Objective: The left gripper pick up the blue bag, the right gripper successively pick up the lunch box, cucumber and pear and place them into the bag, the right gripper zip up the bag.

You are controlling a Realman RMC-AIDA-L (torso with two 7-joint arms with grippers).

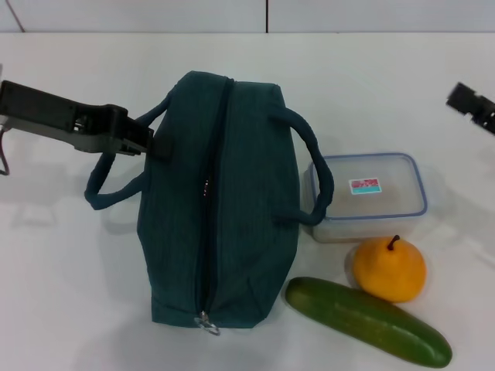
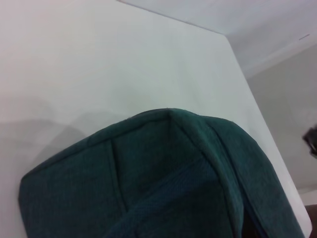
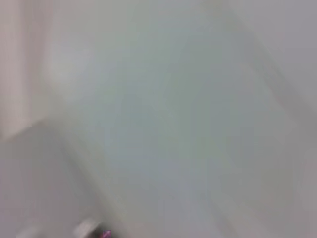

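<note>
So here's where I'm at: my left gripper (image 1: 158, 143) is right up against the left side of the blue bag (image 1: 220, 201), at the base of the near loop handle. From the head view the fingertips seem pressed into or pinched on the fabric there, but honestly I cannot tell whether they've closed on anything. The left wrist view shows teal fabric filling the lower half of the frame and no fingers.

The bag lies in the middle of the table (image 1: 62, 294), zipped shut as far as I can see, with the ring pull (image 1: 207, 325) at the near end. The lunch box (image 1: 371, 193) is just right of it, touching the other handle; the pear (image 1: 389, 269) is in front of the box and the cucumber (image 1: 367, 321) lies diagonally in front of that, its end near the bag's corner.

My right gripper (image 1: 473, 104) is moving way off at the right edge, can't tell whether it's open or closed either.

For this step, I'd say get a solid bite on the handle strap, not just loose side fabric, or it'll slip. Lift slow and watch the far handle doesn't drag the box. Also, the zipper looks like it needs opening first.
</note>
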